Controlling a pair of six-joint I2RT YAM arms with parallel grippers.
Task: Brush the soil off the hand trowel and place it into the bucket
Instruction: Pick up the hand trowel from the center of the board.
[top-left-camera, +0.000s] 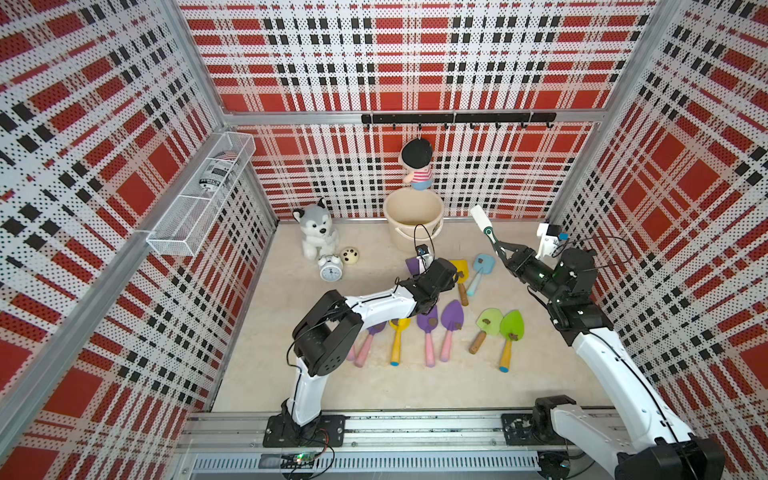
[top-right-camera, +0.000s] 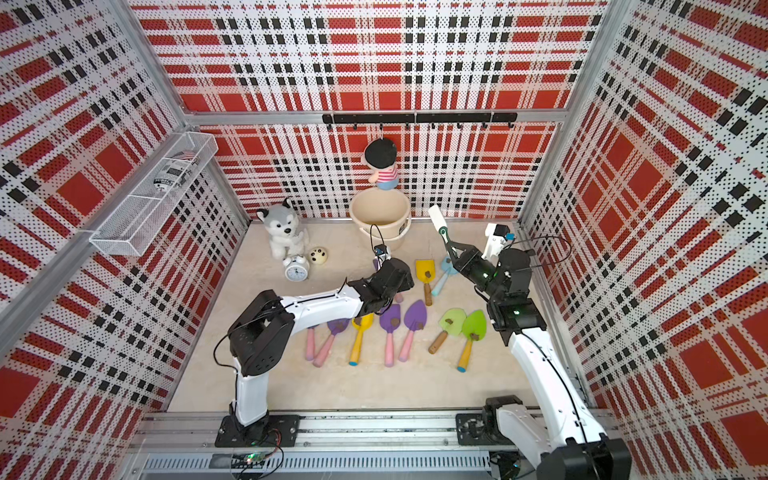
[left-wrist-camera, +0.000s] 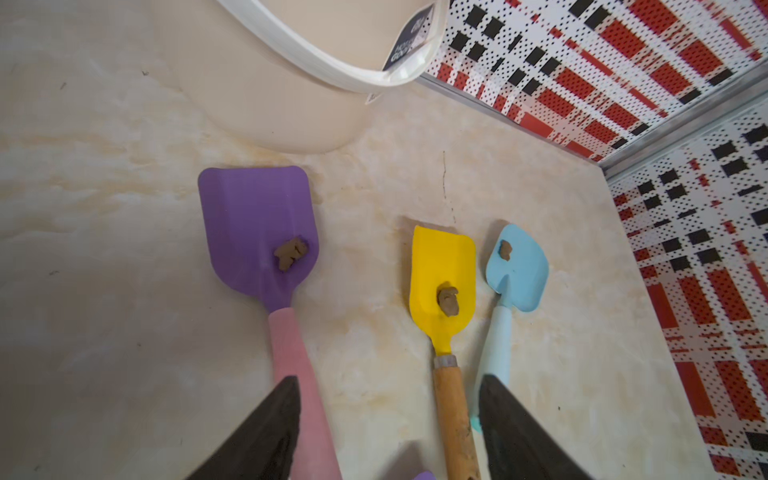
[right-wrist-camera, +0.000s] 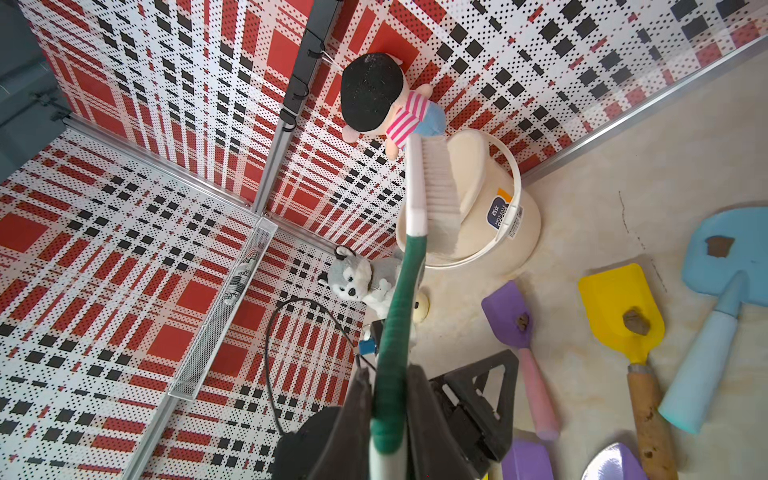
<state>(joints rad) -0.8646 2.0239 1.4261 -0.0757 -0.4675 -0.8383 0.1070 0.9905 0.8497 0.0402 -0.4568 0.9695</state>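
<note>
Hovering over the tabletop (left-wrist-camera: 104, 249), the left gripper (left-wrist-camera: 386, 378) has its jaws apart on nothing, with the pink handle of the purple trowel (left-wrist-camera: 253, 224) just inside one finger and a soil lump (left-wrist-camera: 291, 252) resting on its blade. At its 3 o'clock in a top view, the right gripper (top-left-camera: 503, 252) is clamped on the green handle of a white brush (top-left-camera: 482, 218) held off the table. Farther, at the trowel's 12 o'clock, the bucket (top-left-camera: 401, 239) stands upright by the back wall (top-left-camera: 332, 174).
</note>
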